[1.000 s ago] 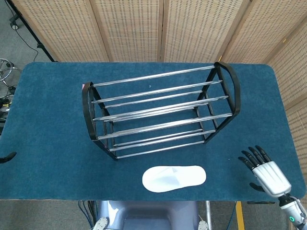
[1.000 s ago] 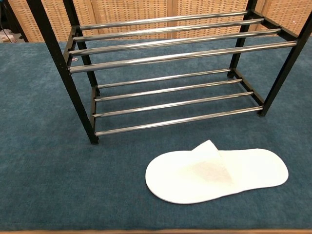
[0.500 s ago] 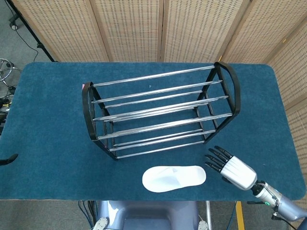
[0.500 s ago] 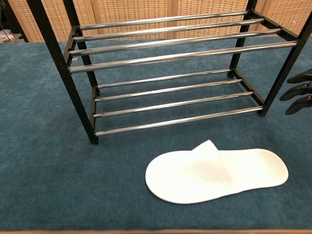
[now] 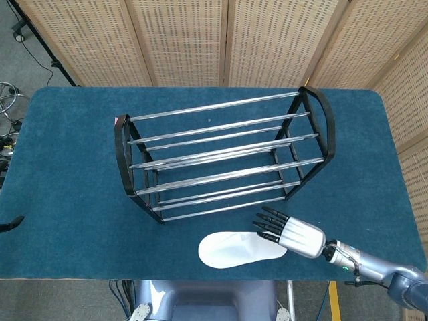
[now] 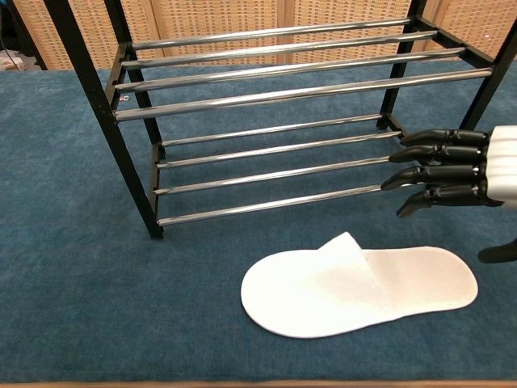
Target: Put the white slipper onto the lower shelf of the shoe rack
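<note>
Reaching for the white slipper (image 6: 359,289) looks like the step in hand, so here's how I'd play it. The slipper lies flat on the carpet at the near edge, just in front of the shoe rack (image 5: 224,159), heel end toward the robot's right. The right hand (image 5: 292,234) hangs over that heel end, fingers spread and straight, holding nothing, not yet touching as far as I can tell. The thing is thin and floppy, so I'd come down low and pinch the raised upper flap or the heel edge rather than scrape at the sole. Then slide it in flat under the top rails onto the lower shelf (image 6: 283,174), which is just spaced bars, so lay it across them.

The left hand is only a dark tip at the far left edge; can't tell its state.

Surface is a blue carpeted table (image 5: 67,167). Behind it stand woven folding screens (image 5: 180,40).
</note>
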Controlling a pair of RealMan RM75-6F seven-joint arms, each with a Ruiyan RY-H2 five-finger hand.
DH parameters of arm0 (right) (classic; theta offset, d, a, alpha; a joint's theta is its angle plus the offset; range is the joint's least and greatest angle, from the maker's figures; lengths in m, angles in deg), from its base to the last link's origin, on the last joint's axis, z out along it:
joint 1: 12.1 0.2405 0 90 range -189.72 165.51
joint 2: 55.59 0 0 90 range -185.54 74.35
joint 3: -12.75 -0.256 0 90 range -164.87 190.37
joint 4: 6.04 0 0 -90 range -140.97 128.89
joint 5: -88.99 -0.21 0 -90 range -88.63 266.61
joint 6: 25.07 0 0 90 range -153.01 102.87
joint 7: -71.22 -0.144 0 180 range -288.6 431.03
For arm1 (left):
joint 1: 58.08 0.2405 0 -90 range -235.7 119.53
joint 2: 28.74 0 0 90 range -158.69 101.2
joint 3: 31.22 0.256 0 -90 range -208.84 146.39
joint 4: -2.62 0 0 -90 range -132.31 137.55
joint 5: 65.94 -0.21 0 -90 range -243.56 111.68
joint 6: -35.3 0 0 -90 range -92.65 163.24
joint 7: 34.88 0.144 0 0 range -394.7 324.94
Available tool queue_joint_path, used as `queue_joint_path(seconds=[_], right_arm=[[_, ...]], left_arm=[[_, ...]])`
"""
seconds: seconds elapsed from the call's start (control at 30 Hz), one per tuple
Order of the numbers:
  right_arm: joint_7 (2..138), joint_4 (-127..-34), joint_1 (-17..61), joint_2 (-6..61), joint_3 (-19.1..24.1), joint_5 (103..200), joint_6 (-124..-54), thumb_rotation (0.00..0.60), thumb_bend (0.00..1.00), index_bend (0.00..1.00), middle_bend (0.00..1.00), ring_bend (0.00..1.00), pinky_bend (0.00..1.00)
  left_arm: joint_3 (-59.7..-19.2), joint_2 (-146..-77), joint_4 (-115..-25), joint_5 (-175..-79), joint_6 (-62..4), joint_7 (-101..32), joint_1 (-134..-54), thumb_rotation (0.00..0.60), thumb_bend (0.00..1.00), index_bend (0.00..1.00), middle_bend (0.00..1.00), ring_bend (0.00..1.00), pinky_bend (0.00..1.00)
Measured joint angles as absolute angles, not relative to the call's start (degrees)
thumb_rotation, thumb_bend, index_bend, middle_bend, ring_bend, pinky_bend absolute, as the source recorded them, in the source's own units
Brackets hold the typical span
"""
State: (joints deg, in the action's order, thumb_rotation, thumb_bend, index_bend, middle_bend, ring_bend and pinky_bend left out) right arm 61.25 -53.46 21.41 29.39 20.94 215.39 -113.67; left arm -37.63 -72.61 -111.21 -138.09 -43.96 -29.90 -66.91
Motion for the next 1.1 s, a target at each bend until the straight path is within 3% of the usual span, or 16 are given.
queue_joint_path(seconds=[0.8, 1.1], right_arm=[[52.2, -34.4, 27.2, 39.8, 25.3, 214.2, -121.4, 0.6, 0.0, 0.18, 0.1, 0.01, 0.04], [52.1, -32.6, 29.7, 41.8, 27.5, 214.4, -122.1, 0.6, 0.0, 0.17, 0.1, 0.0, 0.06]], left_arm=[[-38.1, -76.1, -111.3, -132.1, -43.0, -21.0, -68.8, 0.6, 0.14, 0.0, 0.0, 0.0, 0.04], [-38.3, -77.1, -111.2, -130.5, -43.1, -19.0, -69.4, 0.6, 0.14, 0.0, 0.0, 0.0, 0.04]])
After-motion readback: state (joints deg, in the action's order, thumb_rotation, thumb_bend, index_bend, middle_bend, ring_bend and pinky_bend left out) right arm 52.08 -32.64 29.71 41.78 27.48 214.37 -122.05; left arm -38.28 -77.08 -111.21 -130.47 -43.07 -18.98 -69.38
